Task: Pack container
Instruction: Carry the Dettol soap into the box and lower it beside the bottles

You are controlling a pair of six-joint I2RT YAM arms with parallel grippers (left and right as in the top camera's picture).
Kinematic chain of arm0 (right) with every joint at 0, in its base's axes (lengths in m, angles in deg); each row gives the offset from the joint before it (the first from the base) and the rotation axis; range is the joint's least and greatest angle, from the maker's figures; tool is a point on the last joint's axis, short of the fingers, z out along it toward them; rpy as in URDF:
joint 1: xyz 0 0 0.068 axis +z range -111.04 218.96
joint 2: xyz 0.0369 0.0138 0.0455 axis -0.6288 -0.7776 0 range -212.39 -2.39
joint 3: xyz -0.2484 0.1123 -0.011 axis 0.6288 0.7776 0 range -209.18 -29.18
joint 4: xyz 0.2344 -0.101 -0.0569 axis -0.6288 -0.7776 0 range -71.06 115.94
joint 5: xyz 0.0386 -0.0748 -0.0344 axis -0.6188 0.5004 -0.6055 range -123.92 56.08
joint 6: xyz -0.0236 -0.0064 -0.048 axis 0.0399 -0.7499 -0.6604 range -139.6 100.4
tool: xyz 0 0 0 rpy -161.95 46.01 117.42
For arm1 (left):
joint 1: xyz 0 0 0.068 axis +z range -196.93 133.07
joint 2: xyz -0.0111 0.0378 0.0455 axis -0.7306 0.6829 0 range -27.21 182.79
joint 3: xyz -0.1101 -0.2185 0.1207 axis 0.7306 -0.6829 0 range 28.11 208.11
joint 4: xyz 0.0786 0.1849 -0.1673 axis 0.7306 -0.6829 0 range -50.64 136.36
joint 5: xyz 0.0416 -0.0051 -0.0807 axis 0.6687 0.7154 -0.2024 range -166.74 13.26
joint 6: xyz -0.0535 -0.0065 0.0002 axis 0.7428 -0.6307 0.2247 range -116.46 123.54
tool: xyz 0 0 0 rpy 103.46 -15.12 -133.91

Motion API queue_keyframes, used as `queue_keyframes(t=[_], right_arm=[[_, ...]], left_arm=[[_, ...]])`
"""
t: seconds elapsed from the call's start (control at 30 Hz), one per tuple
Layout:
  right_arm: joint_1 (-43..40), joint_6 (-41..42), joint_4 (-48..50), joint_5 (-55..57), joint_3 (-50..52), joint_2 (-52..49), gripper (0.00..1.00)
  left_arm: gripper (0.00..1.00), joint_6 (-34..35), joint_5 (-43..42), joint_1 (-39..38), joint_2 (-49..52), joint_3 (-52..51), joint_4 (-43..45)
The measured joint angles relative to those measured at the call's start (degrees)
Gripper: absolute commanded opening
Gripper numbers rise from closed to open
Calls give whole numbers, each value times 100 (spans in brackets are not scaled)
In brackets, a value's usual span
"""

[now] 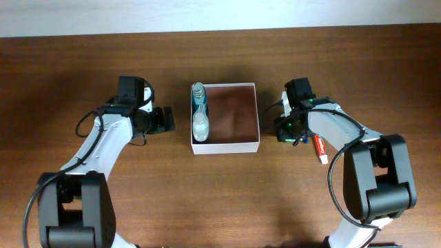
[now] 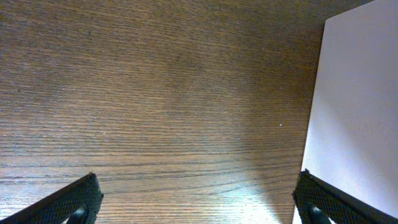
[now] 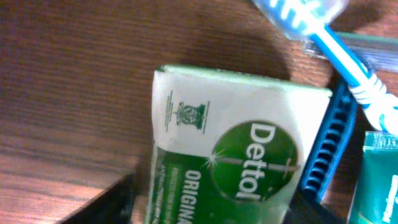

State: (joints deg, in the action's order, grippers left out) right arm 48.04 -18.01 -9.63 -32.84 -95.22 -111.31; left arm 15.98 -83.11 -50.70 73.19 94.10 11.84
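Note:
The container (image 1: 234, 114), a square white-walled box with a pinkish-brown inside, stands at the table's middle. A clear bottle (image 1: 199, 117) lies along its left inner wall. My left gripper (image 1: 167, 118) is open and empty just left of the box, whose white wall shows in the left wrist view (image 2: 354, 112) next to the open jaws (image 2: 198, 199). My right gripper (image 1: 289, 131) is right of the box. In the right wrist view its jaws (image 3: 211, 199) straddle a green-and-white Dettol packet (image 3: 236, 143) lying on the table, with a thin gap at the left finger.
Beside the packet lie a blue-and-white toothbrush (image 3: 348, 68), a blue comb (image 3: 329, 143) and a teal tube (image 3: 379, 180). A red-and-white toothpaste tube (image 1: 320, 147) lies right of my right gripper. The table is dark wood (image 1: 220, 200).

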Motion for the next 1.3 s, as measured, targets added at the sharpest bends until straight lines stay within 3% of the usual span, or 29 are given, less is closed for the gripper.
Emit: queue_keyframes(t=[0.1, 0.17, 0.33, 0.4, 0.53, 0.73, 0.8, 1.3], right_arm=[[-4, 13, 7, -4, 0, 0, 46], [-4, 13, 15, 0, 0, 0, 34], [-4, -2, -13, -4, -44, 33, 30], [-4, -4, -284, -4, -142, 33, 24], [-4, -7, -1340, -4, -802, 52, 24], [33, 72, -2859, -352, -2590, 376, 24], [203, 326, -2999, -603, -3029, 555, 24], [2083, 2162, -1904, -667, -3145, 584, 24]], left_arm=[[99, -2, 0, 0, 0, 0, 0], [99, 0, 0, 0, 0, 0, 0], [99, 0, 0, 0, 0, 0, 0], [99, 0, 0, 0, 0, 0, 0], [99, -2, 0, 0, 0, 0, 2], [99, 0, 0, 0, 0, 0, -9], [99, -2, -2, 0, 0, 0, -9], [99, -2, 0, 0, 0, 0, -7]])
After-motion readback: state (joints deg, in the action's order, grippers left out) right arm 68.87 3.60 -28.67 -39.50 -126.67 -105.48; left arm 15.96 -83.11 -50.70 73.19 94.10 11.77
